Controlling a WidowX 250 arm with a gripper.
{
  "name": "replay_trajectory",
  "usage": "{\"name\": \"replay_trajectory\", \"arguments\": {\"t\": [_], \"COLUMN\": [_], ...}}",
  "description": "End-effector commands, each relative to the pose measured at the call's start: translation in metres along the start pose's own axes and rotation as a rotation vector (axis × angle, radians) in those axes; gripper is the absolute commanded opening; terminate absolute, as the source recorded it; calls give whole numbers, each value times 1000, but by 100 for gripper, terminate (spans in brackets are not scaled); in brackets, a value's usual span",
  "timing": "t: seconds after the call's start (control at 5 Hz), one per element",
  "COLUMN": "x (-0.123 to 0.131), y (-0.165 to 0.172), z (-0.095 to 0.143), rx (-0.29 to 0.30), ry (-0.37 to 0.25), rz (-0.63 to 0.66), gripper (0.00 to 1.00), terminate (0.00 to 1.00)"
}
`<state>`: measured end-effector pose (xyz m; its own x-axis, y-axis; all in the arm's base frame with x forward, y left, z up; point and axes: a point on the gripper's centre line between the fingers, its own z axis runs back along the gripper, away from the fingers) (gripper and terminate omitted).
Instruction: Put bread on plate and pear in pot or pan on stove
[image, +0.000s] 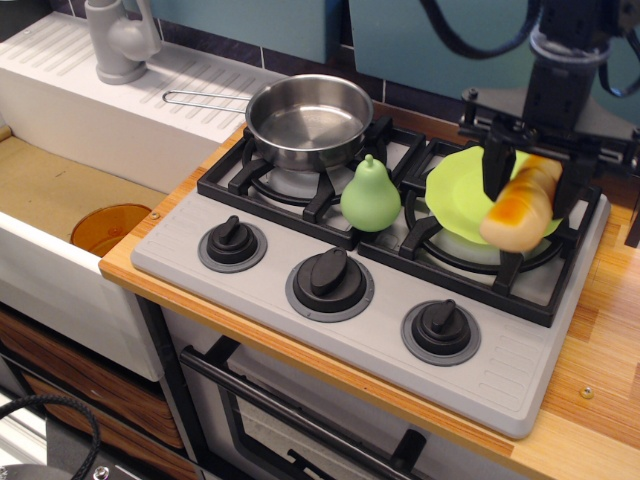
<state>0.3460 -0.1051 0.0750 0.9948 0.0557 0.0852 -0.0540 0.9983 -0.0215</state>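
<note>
My gripper (531, 178) is shut on the bread (519, 206), a golden-yellow loaf with an orange-brown patch, and holds it tilted over the lime-green plate (462, 193). The plate lies on the right burner of the grey stove (380, 300). I cannot tell whether the loaf's low end touches the plate. The light-green pear (370, 195) stands upright on the black grate between the burners, left of the plate. The shiny steel pot (308, 118) sits empty on the left burner, its wire handle (200, 97) pointing left.
Three black knobs (329, 276) line the stove front. A white sink drainboard (110, 110) with a grey faucet (120, 40) is at the left, an orange disc (108, 227) below it. The wooden counter (600, 350) runs along the right.
</note>
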Motion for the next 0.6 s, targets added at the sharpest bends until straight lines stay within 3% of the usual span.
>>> {"name": "replay_trajectory", "arguments": {"t": [0.0,0.2,0.4], "x": [37,39,30], "y": [23,24,17], "z": [13,12,14], "rx": [-11,17,19], "ry": [-68,-62,-60], "rz": [-51,-60,-47], "gripper": [0,100,100], "terminate": [0,0,0]}}
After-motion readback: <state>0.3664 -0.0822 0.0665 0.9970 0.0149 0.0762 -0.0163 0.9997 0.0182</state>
